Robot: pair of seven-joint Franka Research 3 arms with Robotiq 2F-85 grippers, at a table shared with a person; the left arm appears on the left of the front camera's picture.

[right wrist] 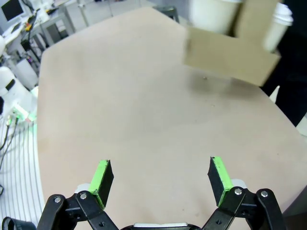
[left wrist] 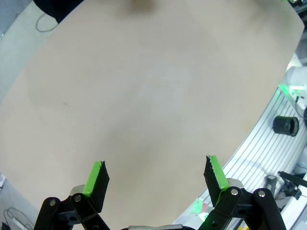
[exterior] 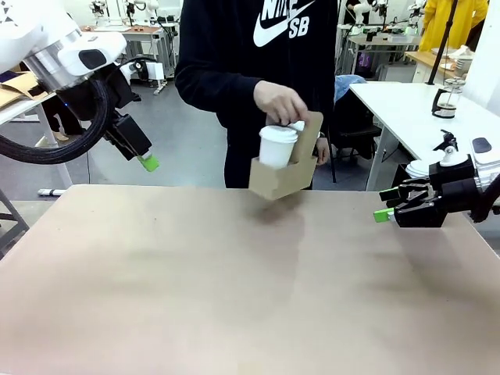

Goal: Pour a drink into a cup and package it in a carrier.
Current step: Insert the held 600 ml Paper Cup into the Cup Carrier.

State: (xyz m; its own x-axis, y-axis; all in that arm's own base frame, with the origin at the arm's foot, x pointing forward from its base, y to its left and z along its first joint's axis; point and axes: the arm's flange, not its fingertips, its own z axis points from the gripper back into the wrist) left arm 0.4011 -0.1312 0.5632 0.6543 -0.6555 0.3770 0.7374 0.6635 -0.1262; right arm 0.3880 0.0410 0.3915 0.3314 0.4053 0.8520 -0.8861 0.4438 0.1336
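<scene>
A person's hand (exterior: 280, 101) holds the brown cardboard carrier (exterior: 281, 178) by its tall handle tab, tilted, just above the table's far edge. The white cup (exterior: 277, 147) stands in its near slot, and a second white cup (exterior: 298, 125) peeks from behind the tab. In the right wrist view the carrier (right wrist: 230, 55) hangs blurred at the top, with the cup (right wrist: 213, 14) in it. My left gripper (exterior: 145, 161) is raised off the far left corner and stands open (left wrist: 155, 163) over bare table. My right gripper (exterior: 384, 205) hovers open (right wrist: 160, 164) at the right edge. The drink cannot be made out.
The tan table (exterior: 234, 297) spreads between both arms. A white side table (exterior: 414, 117) at the back right carries a glass jug (exterior: 445, 101). White lidded things (exterior: 418, 168) sit behind my right gripper. The person stands at the far edge.
</scene>
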